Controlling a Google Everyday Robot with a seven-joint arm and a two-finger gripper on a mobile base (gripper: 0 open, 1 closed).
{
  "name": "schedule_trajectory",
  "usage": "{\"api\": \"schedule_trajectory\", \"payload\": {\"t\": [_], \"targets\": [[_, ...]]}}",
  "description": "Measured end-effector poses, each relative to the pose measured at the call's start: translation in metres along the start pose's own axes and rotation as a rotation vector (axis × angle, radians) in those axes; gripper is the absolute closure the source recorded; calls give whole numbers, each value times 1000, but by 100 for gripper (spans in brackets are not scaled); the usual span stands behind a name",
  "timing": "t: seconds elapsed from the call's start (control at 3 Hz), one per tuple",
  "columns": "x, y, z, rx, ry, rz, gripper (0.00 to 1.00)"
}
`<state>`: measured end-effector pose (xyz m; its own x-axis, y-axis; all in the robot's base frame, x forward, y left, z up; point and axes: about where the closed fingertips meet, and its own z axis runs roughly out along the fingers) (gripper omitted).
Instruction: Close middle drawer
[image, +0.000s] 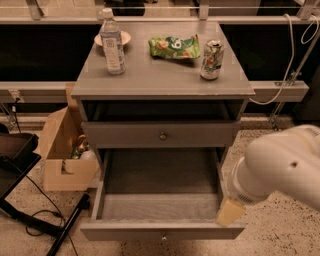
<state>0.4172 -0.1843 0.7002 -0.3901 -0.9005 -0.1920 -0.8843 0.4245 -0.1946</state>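
Note:
The middle drawer (160, 200) is pulled far out of the grey cabinet, showing a plain grey inside, with a small round knob (162, 237) on its front. The taller-fronted drawer (161, 135) above it is closed. The lowest drawer is hidden under the open one. My gripper (230, 212) hangs from the white arm (282, 167) at the right, over the front right corner of the open drawer. Only a yellowish fingertip shows.
On the cabinet top (160, 75) stand a water bottle (112, 42), a green chip bag (174, 47), a can (211, 60) and a small bowl (123, 37). A cardboard box (62, 150) and black stand legs with cables (30, 210) are at the left.

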Motion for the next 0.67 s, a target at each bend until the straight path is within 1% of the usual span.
{"api": "schedule_trajectory", "payload": {"t": [0.33,0.67], "targets": [[13,39,68,-27,67,-15,27],[25,85,126,-73,95,-16,51]]}}
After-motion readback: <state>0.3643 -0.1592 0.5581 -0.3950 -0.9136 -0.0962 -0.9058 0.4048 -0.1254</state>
